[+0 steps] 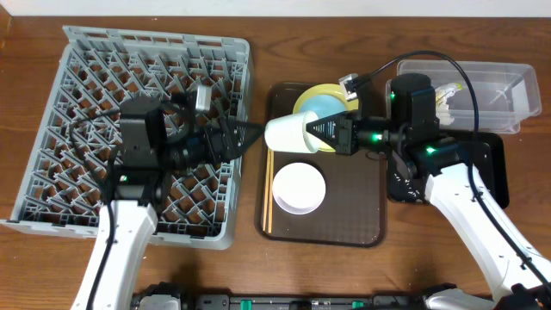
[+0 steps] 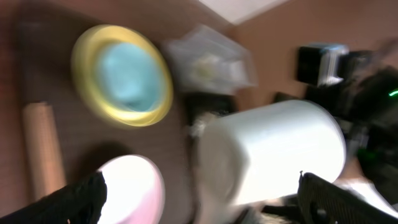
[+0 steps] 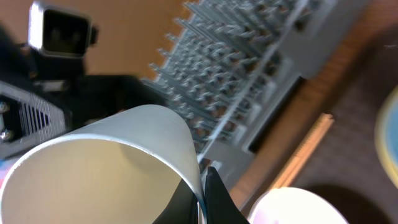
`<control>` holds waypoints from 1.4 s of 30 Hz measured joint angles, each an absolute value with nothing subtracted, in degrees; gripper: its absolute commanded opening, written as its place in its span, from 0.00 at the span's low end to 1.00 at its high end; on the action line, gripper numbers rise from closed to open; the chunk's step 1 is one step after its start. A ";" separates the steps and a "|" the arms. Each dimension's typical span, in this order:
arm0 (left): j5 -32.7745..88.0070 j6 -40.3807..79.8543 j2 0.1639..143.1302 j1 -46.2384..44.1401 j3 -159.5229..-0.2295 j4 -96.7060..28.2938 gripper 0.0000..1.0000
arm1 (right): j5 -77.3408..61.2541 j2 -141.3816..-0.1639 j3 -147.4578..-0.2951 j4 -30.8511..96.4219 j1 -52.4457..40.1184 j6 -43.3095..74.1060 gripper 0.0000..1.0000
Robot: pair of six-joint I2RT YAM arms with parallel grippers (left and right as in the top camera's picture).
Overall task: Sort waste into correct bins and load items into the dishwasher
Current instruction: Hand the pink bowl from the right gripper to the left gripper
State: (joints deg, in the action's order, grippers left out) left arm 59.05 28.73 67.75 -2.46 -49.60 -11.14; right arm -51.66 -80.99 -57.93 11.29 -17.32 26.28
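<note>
My right gripper (image 1: 312, 133) is shut on the rim of the small white cup (image 1: 287, 133) and holds it on its side above the brown tray, mouth towards the right arm. In the right wrist view the fingers (image 3: 203, 194) pinch the cup wall (image 3: 106, 155). My left gripper (image 1: 254, 135) is open and empty, with its tips just left of the cup. In the blurred left wrist view the cup (image 2: 273, 149) lies ahead of the spread fingers (image 2: 202, 186). The grey dish rack (image 1: 69, 86) lies at the left. The light blue bowl (image 1: 330, 110) sits on the yellow plate (image 1: 303, 96).
The brown tray (image 1: 362, 215) holds the pale pink bowl (image 1: 299, 188), with the chopsticks (image 1: 269, 194) along its left edge. The clear tub (image 1: 508, 90) with the wrapper and paper (image 1: 448, 95) stands at the back right. The black tray (image 1: 492, 168) lies under the right arm.
</note>
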 measured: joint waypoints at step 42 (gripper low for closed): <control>80.23 49.45 73.63 -12.40 -49.65 19.57 0.68 | -67.11 -81.32 -57.93 -3.27 -17.04 37.95 0.01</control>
